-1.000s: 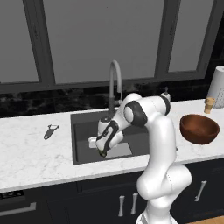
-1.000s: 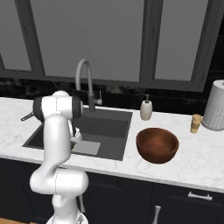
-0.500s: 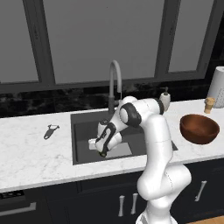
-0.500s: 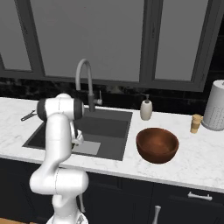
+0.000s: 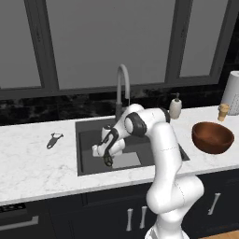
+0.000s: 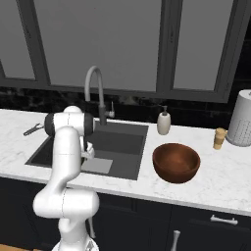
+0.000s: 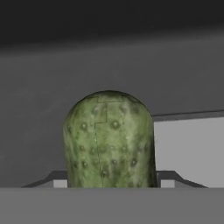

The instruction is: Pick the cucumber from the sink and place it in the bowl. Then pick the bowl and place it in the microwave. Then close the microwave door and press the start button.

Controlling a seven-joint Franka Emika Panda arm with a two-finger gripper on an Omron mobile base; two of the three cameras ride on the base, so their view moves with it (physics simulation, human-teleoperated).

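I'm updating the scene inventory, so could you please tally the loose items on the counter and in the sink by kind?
Bowl: 1
Cucumber: 1
Soap dispenser: 1
Peeler: 1
Paper towel roll: 1
Small tan shaker: 1
Total: 6

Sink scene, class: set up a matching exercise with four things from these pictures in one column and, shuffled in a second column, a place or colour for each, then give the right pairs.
Column one:
1. cucumber
2. bowl
3. peeler
4. soap dispenser

Column two:
A. on the counter to the left of the sink
B. low in the sink, right in front of the gripper
C. behind the sink's right corner, near the wall
D. reddish-brown, on the counter to the right of the sink

Pairs: 1-B, 2-D, 3-A, 4-C
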